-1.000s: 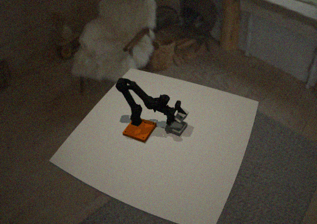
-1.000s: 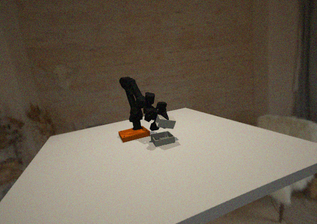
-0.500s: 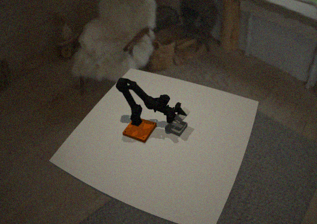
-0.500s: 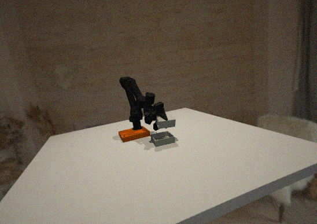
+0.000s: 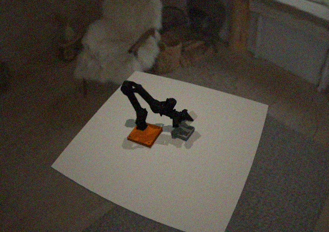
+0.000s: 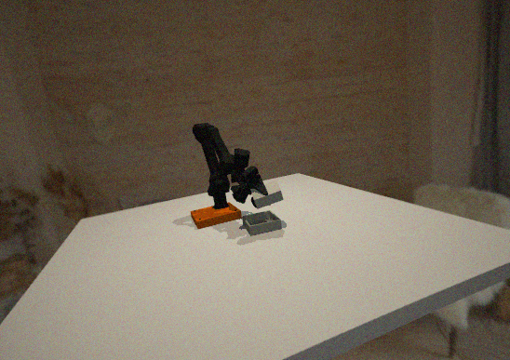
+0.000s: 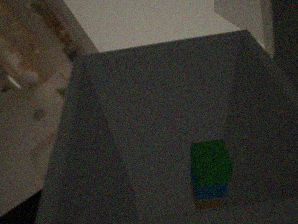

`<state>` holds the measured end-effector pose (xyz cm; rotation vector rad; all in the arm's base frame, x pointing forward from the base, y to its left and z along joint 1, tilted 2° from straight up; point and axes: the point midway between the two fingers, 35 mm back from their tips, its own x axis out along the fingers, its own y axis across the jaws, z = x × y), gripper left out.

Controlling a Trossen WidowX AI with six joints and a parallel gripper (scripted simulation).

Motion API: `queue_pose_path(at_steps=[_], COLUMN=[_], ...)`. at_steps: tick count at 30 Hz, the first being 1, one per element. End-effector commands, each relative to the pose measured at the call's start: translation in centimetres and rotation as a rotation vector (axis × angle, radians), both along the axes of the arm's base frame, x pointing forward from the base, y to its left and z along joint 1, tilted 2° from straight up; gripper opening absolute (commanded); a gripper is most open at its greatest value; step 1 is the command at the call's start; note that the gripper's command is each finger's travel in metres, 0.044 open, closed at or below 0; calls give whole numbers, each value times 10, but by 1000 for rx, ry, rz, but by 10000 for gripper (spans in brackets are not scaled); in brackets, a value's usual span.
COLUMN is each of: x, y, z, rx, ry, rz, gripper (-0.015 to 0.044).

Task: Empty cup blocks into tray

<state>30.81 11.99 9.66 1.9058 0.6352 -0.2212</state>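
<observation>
A white tabletop [image 5: 192,177] [image 6: 261,284] bore a shallow grey rectangular tray [image 5: 187,138] [image 6: 266,231]. Above it, the black parallel-jaw gripper [image 5: 182,121] [image 6: 255,197] gripped the tilted grey square-sided cup [image 5: 193,116] [image 6: 268,199] [image 7: 160,95]. Green [image 7: 211,163], blue [image 7: 211,191] and orange blocks [image 7: 209,203] lay inside; steady further tipping, mouth centred over the tray, seemed best.

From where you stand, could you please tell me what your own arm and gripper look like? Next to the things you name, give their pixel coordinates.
My arm [image 5: 132,103] [image 6: 210,160] is matte black all over, with slim, straight links between chunkier, blocky joints. The gripper [image 5: 183,121] [image 6: 253,196] is black too, with dark fingers that taper towards their tips. I can make out no cables or markings on either in this dim light.
</observation>
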Motion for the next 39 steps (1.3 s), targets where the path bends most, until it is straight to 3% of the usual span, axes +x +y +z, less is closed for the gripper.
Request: queue_pose_path(at_steps=[1, 39], x=[1, 4], y=[0, 2], z=[2, 0], rx=[73, 773], ry=[20, 291], rz=[-39, -394], gripper=[0, 0])
